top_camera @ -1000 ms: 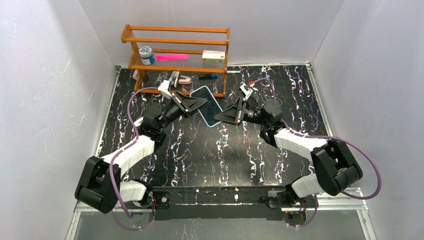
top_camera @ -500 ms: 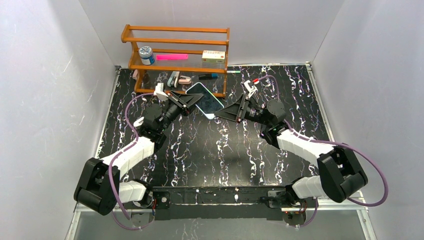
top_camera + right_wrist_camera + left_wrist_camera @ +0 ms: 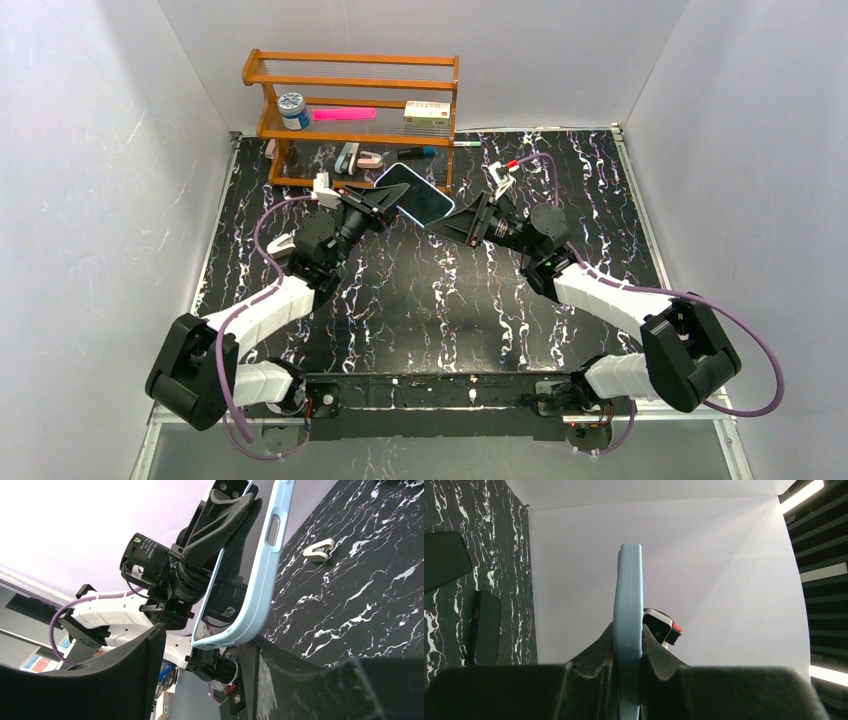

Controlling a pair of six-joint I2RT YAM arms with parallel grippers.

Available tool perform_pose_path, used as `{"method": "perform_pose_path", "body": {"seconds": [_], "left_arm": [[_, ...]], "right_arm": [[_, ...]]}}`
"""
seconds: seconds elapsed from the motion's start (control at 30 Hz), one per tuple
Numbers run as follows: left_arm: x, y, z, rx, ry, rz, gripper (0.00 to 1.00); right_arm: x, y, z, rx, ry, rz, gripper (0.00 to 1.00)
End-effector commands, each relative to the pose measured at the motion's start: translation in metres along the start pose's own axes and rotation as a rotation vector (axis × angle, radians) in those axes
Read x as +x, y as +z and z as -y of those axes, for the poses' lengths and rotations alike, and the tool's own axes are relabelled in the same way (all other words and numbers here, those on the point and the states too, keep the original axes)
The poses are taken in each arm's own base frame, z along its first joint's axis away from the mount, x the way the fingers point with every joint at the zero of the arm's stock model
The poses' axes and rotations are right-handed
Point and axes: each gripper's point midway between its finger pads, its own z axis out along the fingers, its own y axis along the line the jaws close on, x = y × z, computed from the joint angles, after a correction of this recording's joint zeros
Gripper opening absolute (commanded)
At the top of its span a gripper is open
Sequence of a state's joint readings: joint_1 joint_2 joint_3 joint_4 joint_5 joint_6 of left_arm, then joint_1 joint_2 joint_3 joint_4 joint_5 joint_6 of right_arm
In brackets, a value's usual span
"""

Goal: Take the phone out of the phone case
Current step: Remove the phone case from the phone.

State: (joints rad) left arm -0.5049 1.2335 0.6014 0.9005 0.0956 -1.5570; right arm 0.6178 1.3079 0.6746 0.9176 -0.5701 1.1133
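Pale-blue phone case (image 3: pixel 629 620), phone (image 3: pixel 412 196) inside, hangs above the counter (image 3: pixel 450 300) just in front of the wooden rack (image 3: pixel 350 82), clamped edge-on in the left claw (image 3: pixel 390 203). The right claw (image 3: pixel 446 222) stands spread, straddling the case's end away from the rack.

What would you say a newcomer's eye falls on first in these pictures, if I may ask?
The light-blue-cased phone, held off the marbled black table at mid-back, clamped in the left gripper. The right gripper, open, straddles its near corner. Behind stands a wooden shelf.
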Motion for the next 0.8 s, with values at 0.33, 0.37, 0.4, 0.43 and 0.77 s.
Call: {"method": "perform_pose_path", "body": {"seconds": [0.33, 0.37, 0.4, 0.43, 0.77], "left_arm": [[-0.007, 0.001, 0.023, 0.009, -0.065, 0.079, 0.00], [-0.007, 0.001, 0.021, -0.006, -0.066, 0.082, 0.00], [-0.007, 0.001, 0.018, -0.025, -0.068, 0.083, 0.00], [-0.007, 0.001, 0.017, -0.041, -0.072, 0.081, 0.00], [0.004, 0.000, -0.001, -0.165, -0.133, 0.027, 0.00]], "right_arm": [[-0.009, 0.004, -0.017, -0.043, -0.141, 0.015, 0.25], [-0.008, 0.004, -0.016, -0.041, -0.156, 0.005, 0.22], [-0.006, 0.004, -0.014, -0.039, -0.174, -0.006, 0.19], [-0.004, 0.004, -0.014, -0.038, -0.194, -0.016, 0.16], [0.009, 0.004, -0.006, -0.059, -0.404, -0.151, 0.08]]}}
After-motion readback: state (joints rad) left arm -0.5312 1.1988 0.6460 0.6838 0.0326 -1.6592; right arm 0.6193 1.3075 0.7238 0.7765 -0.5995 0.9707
